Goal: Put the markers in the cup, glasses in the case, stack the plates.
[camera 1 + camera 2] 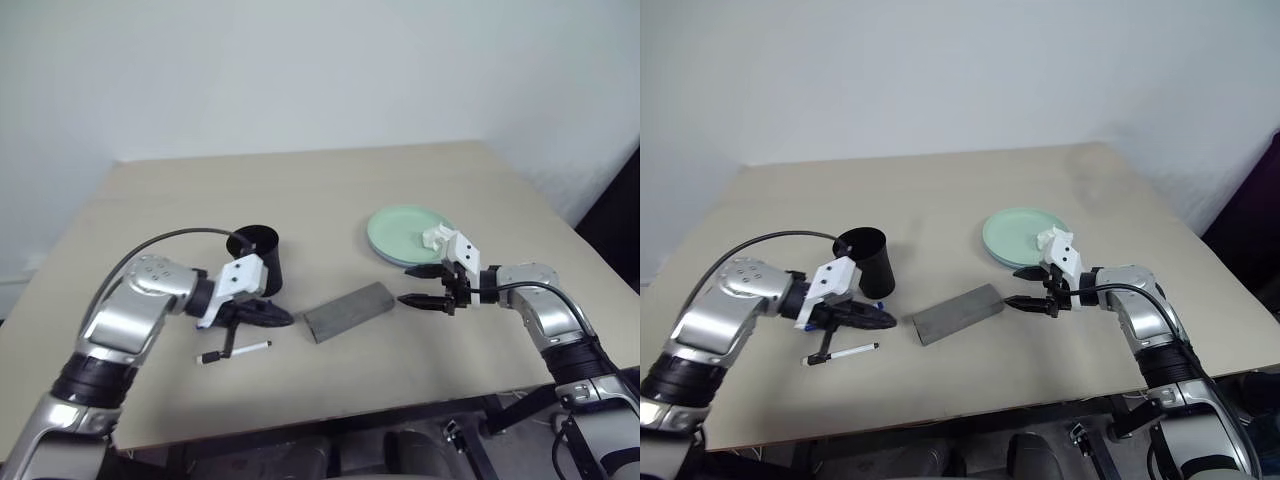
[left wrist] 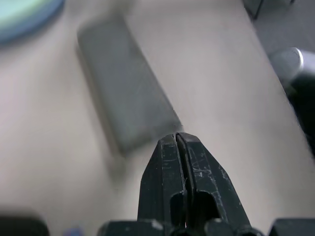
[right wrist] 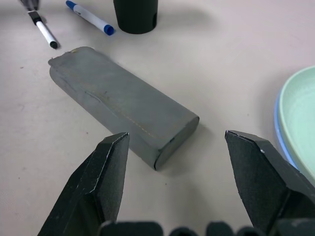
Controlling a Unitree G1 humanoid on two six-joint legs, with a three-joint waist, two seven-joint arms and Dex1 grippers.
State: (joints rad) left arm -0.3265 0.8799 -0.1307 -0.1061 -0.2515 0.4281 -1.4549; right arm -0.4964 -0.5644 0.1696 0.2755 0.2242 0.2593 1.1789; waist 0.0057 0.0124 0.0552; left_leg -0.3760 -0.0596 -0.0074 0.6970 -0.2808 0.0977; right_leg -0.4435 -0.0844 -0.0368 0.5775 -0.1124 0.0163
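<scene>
2 grippers are flanking a grey case (image 1: pixel 348 310) that is lying shut near the front of a tan table (image 1: pixel 300 180). Taking the case as the centre of a clock face in the head views, the right gripper (image 1: pixel 417 285) is hovering at about 3 o'clock, its 2 black fingers spread wide, nothing between them. Seen from its wrist, the case is lying ahead of the open jaws, one short end turned toward the gap and just short of the fingertips.

At about 9 o'clock, the left gripper (image 1: pixel 283 318) is pointing toward the case's other end with its jaws pressed together on nothing; in the left wrist view the closed tips are sitting just beside the case's near corner, and whether they are touching it cannot be told.

A black cup (image 1: pixel 257 258) is standing upright at about 10 o'clock, behind the left gripper. 2 markers are lying on the table near it: one with a black cap (image 1: pixel 235 352) at about 8 o'clock, in front of the left gripper, and one with a blue cap (image 3: pixel 90 17) just beside the cup's base.

The plates (image 1: pixel 408 236) are sitting stacked at about 1 o'clock, the mint green one on the light blue one, behind the right gripper.
</scene>
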